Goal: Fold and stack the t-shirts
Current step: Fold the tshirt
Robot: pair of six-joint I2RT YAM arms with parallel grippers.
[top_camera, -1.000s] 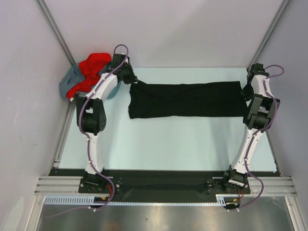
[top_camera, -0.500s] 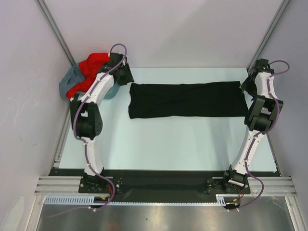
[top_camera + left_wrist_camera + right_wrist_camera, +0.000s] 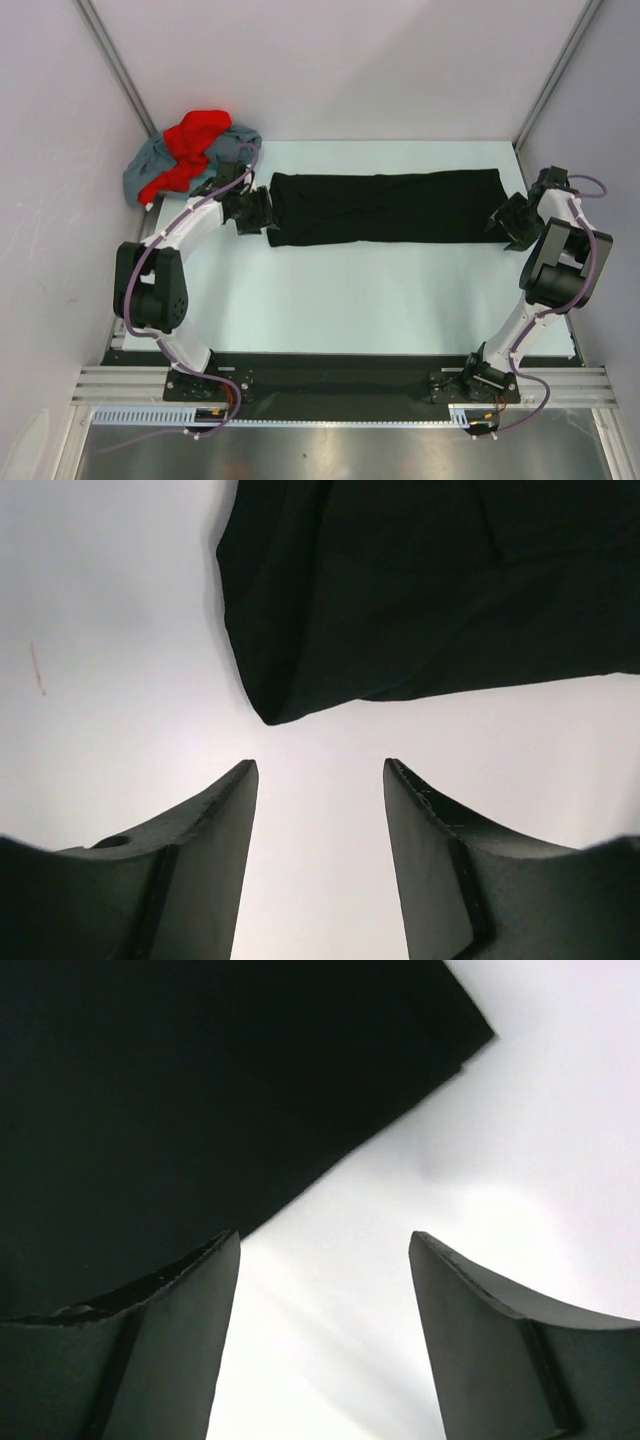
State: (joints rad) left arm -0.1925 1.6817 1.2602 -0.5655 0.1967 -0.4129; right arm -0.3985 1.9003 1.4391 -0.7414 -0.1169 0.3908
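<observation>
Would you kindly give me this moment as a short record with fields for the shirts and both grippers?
black t-shirt: flat, a long band across the far part of the table
red t-shirt: crumpled, far-left corner, on the grey-blue t-shirt
left gripper: open, empty, the black t-shirt's near-left corner just ahead of it
right gripper: open, empty, at the black t-shirt's right end
stack: not yet begun

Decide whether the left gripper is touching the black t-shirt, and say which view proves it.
Apart. In the left wrist view, a strip of table shows between the open left gripper and the corner of the black t-shirt.
</observation>
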